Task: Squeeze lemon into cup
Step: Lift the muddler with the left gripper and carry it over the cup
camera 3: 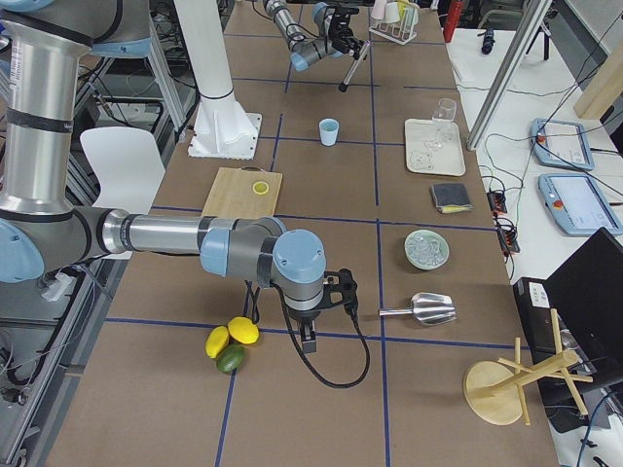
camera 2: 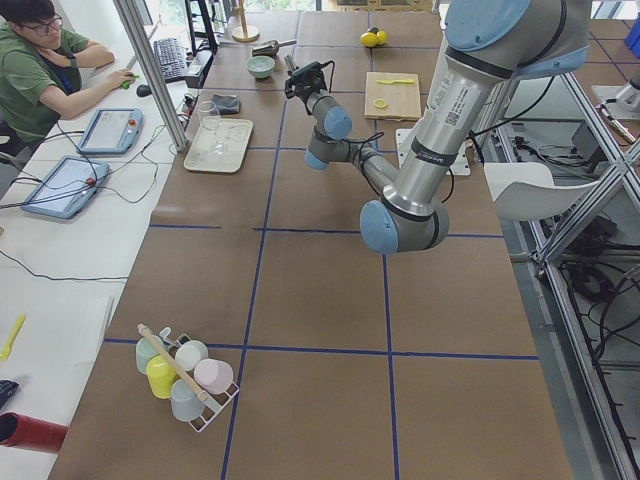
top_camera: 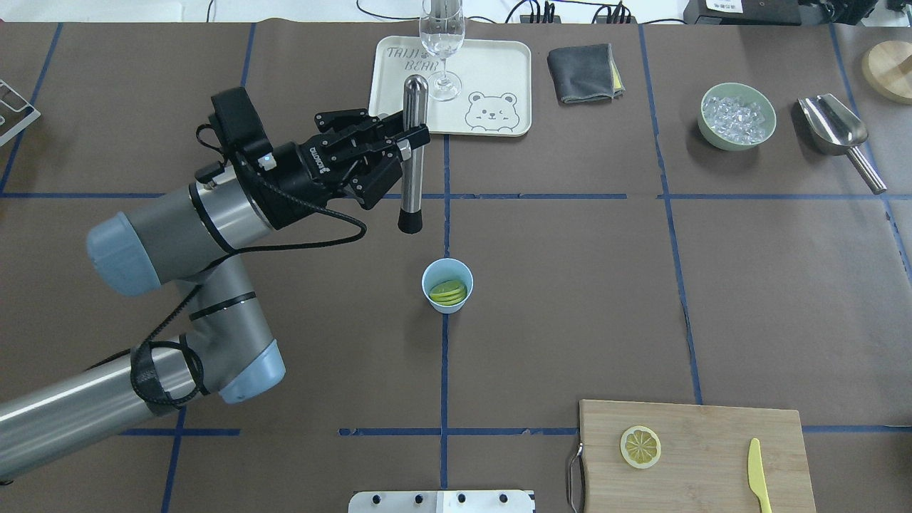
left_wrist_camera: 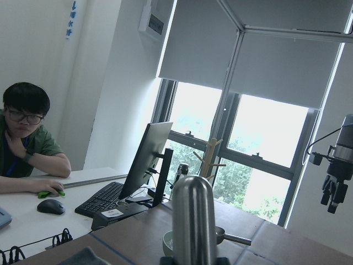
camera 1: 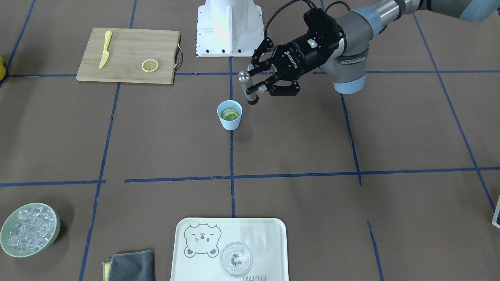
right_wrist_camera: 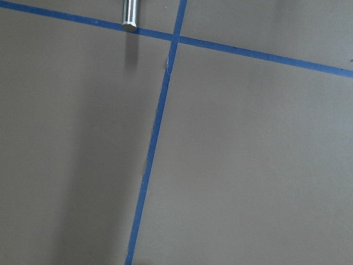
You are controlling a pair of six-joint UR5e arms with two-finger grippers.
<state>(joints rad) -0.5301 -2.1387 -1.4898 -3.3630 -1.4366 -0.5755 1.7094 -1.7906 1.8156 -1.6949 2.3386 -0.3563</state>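
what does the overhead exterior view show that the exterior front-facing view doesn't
Only the overhead view shows the shiny metal scoop beside the pale green bowl of ice, and a round wooden piece at its top right corner. Only the front-facing view shows a yellow object cut off by its left edge. Both show the left gripper shut on a silver metal rod with a black tip, held outside the small light-blue plastic cup of green lemon slices, plus the bamboo cutting board with a lone lemon slice and yellow plastic knife.
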